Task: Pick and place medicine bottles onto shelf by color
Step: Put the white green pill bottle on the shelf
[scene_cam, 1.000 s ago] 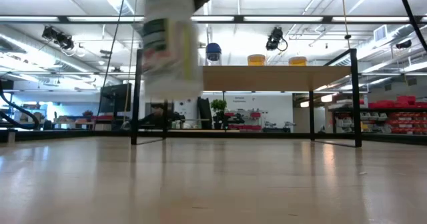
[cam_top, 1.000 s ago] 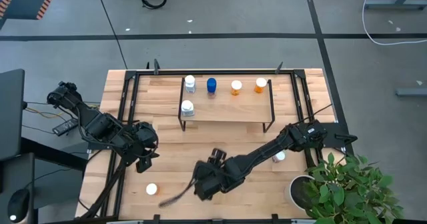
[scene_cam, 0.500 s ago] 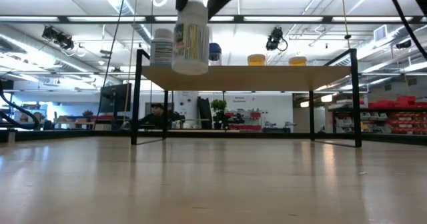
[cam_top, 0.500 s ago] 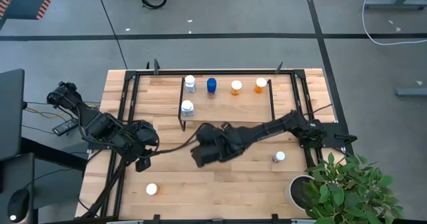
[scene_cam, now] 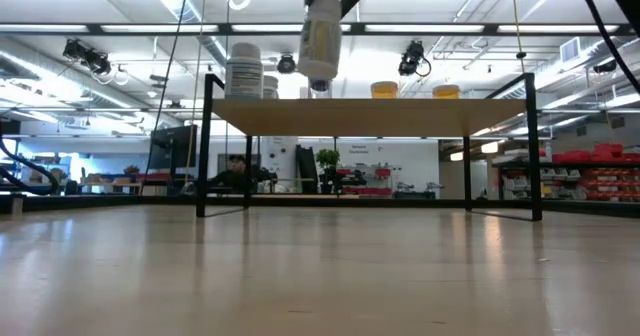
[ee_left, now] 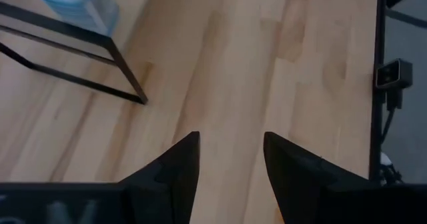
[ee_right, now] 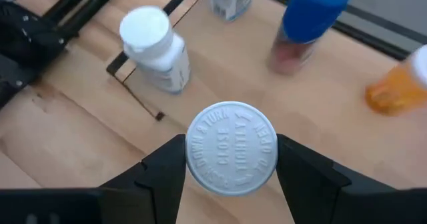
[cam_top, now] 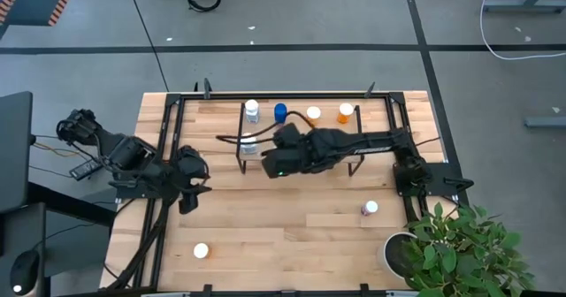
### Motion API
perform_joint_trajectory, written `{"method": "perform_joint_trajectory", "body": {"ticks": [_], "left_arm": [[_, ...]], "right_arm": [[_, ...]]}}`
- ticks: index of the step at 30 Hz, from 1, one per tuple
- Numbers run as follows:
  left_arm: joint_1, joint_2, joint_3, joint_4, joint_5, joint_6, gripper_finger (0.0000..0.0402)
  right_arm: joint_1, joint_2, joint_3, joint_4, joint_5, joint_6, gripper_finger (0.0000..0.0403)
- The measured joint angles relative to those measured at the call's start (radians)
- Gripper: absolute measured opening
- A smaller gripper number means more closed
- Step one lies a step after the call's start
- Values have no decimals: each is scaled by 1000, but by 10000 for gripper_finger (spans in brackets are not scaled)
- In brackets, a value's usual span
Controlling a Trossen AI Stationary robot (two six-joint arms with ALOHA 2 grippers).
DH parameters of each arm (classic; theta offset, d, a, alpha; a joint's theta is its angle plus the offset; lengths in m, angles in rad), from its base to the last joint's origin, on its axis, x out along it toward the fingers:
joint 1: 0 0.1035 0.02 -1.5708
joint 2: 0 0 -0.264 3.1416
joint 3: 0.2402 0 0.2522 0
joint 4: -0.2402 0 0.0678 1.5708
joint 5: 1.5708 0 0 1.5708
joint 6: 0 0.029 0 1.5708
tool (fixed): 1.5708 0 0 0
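1. One white-capped, white-bodied medicine bottle sits clamped between the right gripper's fingers, hanging in the air.
2. Within the last second that gripper has swung from the table's near edge to just above the low light-wood shelf, close to the white bottle at its front left corner.
3. Beyond stand another white bottle, a blue one and two orange ones; release beside the whites looks next.
4. The left gripper waits over the table, fingers parted, apparently empty.
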Motion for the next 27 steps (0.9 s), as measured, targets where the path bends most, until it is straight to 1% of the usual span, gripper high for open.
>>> {"method": "perform_joint_trajectory", "body": {"ticks": [3,8,14,22,25,27], "left_arm": [[31,-20,0,2,-5,34,172],[87,-27,0,4,-5,104,172],[128,-27,0,18,-5,133,172],[158,-25,0,40,-5,165,173],[171,-25,0,58,-5,169,172],[176,-25,0,65,-5,168,173]], "right_arm": [[-17,-19,1,-7,26,-7,218],[-62,-9,0,-1,27,-26,218],[-95,-9,-1,14,28,-29,218],[-118,2,-2,25,-51,-52,218],[-118,1,-37,74,-61,-64,218],[-118,3,-51,70,-67,-64,218]]}}
